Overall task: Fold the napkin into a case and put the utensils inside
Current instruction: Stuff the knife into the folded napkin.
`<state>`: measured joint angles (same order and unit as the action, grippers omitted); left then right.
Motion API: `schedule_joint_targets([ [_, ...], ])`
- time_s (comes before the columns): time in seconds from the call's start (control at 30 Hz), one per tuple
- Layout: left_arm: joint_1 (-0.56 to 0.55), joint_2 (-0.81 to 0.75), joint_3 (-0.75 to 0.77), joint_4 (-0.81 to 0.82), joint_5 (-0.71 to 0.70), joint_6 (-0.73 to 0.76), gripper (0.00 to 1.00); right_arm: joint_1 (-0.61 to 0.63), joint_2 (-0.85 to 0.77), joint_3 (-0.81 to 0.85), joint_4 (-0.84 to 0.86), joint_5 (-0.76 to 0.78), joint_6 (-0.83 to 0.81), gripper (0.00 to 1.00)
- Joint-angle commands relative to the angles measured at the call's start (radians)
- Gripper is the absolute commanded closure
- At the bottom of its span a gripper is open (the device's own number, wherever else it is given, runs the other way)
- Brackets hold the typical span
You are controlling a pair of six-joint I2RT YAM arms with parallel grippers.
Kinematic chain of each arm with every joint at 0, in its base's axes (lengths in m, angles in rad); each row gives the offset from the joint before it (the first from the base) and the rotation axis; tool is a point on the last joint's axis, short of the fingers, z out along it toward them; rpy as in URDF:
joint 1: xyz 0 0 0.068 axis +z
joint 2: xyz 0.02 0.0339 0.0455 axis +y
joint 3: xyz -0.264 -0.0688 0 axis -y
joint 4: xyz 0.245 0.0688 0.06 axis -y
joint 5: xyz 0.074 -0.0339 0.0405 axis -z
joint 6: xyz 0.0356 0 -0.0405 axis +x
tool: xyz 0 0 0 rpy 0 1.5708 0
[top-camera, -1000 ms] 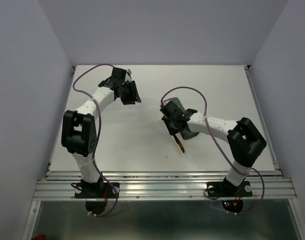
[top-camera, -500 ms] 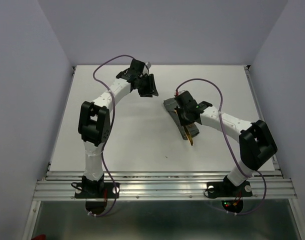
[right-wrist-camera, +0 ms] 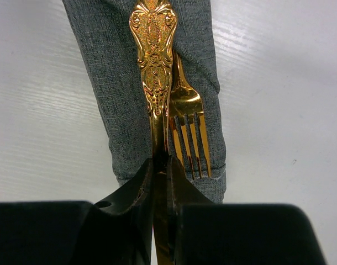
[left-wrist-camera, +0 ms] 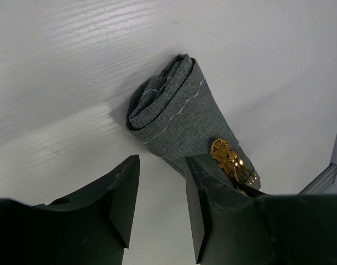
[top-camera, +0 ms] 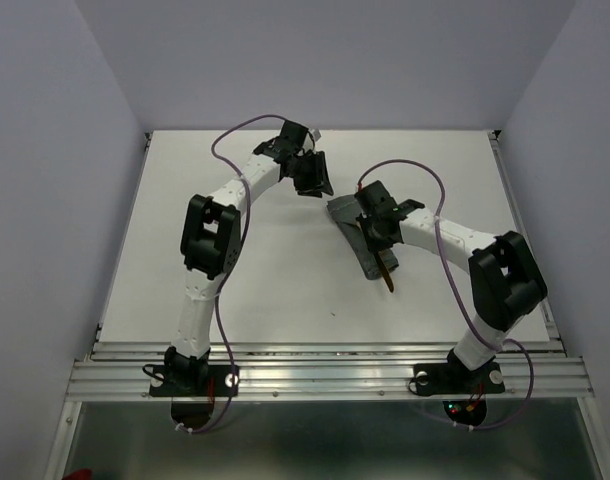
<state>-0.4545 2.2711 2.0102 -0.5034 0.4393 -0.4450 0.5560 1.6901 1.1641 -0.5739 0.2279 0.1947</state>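
One golden metal utensil is lying on the dark grey cloth case (right-wrist-camera: 99, 72), right gripper (right-wrist-camera: 160, 171) pinching another above it (left gripper (left-wrist-camera: 162, 193) gaping), probably for tucking inside.

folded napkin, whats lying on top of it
A gold fork, tines showing, lies along the folded napkin, and an ornate-handled gold utensil is held above it. The right gripper is shut on that utensil, its working end sticking out past the jaws. The fork's handle is covered by it.
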Motion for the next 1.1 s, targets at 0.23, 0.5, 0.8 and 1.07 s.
schedule_joint_targets([
  [0.23,-0.003,0.045,0.045,0.009,0.042,-0.006,0.51,-0.002,0.003,0.006,-0.026,-0.052,-0.018,0.99],
  [0.5,-0.003,0.085,0.058,0.028,0.055,-0.021,0.51,-0.002,-0.012,-0.012,-0.046,-0.073,-0.006,0.99],
  [0.8,-0.003,0.080,0.039,0.049,0.065,-0.020,0.51,-0.002,-0.032,-0.052,-0.057,-0.070,0.009,0.99],
  [1.07,-0.004,0.090,0.042,0.049,0.070,-0.017,0.51,-0.002,-0.004,-0.026,-0.055,-0.058,0.002,0.99],
])
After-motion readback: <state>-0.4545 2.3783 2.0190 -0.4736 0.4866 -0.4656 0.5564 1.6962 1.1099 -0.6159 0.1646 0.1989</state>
